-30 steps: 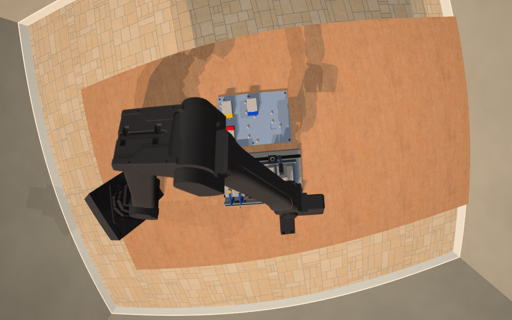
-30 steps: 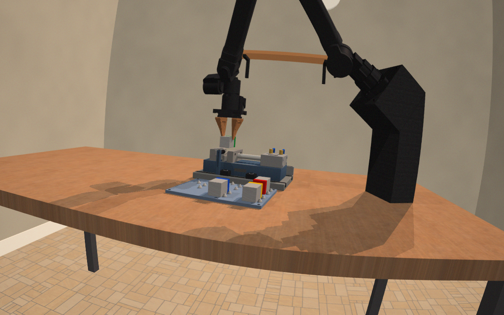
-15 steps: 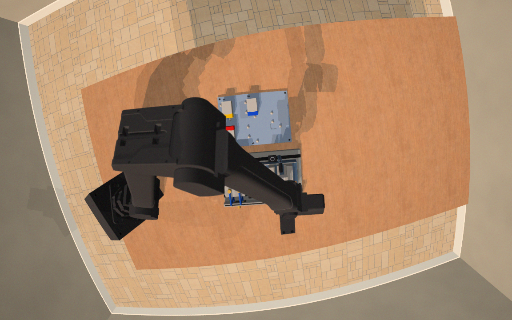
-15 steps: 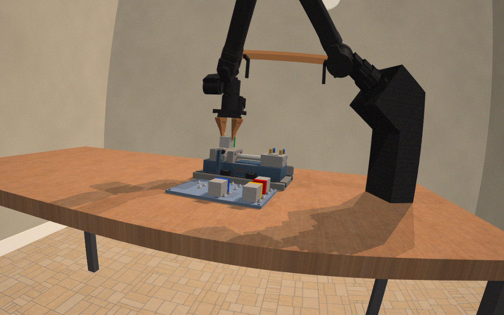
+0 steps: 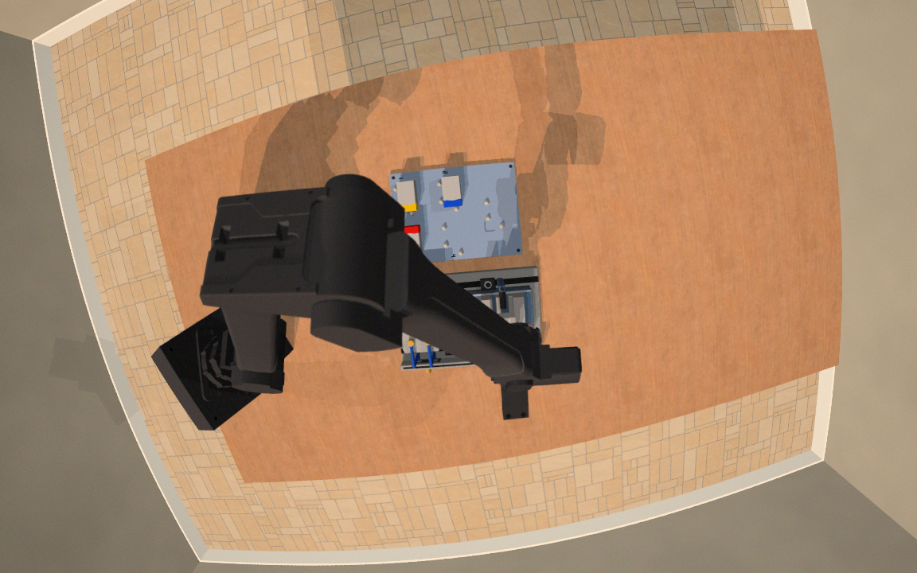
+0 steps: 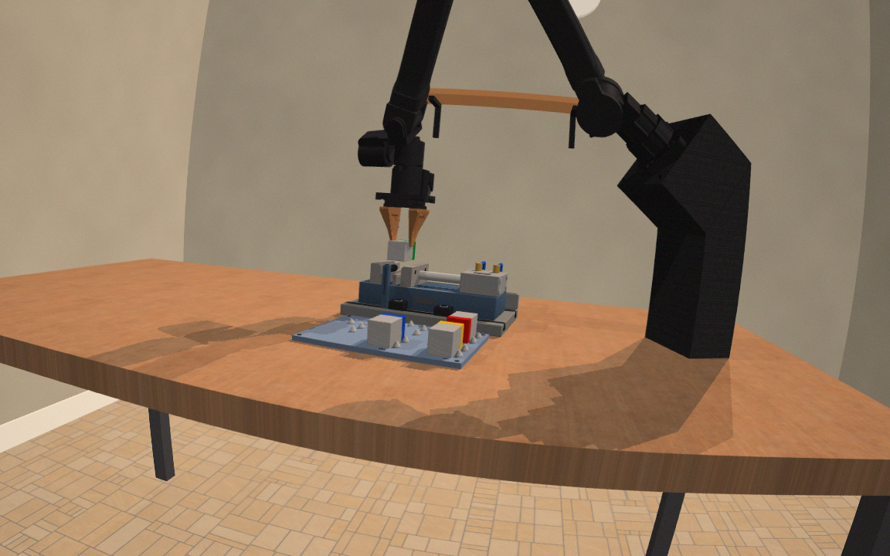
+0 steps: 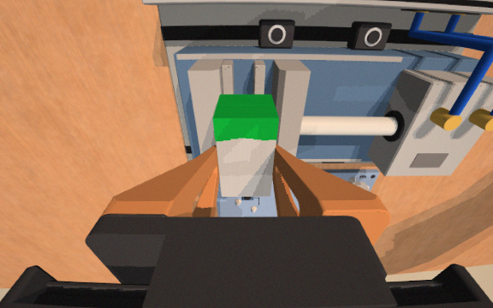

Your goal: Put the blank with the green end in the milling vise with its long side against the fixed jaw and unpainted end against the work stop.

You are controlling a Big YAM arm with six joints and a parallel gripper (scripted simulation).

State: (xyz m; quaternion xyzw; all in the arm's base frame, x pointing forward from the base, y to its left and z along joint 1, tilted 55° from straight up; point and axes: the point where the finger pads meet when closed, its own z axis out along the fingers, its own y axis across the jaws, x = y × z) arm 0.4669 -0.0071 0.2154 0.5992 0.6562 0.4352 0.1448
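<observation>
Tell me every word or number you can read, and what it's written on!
There are none to read.
Tiny dark marks on the blue plate: too small to read.
Small pale marks on the vise base near the hose block: too blurred to read.
The green-ended blank in the gripper: no writing.

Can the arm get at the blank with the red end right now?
Probably not yet: the gripper is shut on the green-ended blank above the vise. The red-ended blank stands uncovered on the plate.
</observation>
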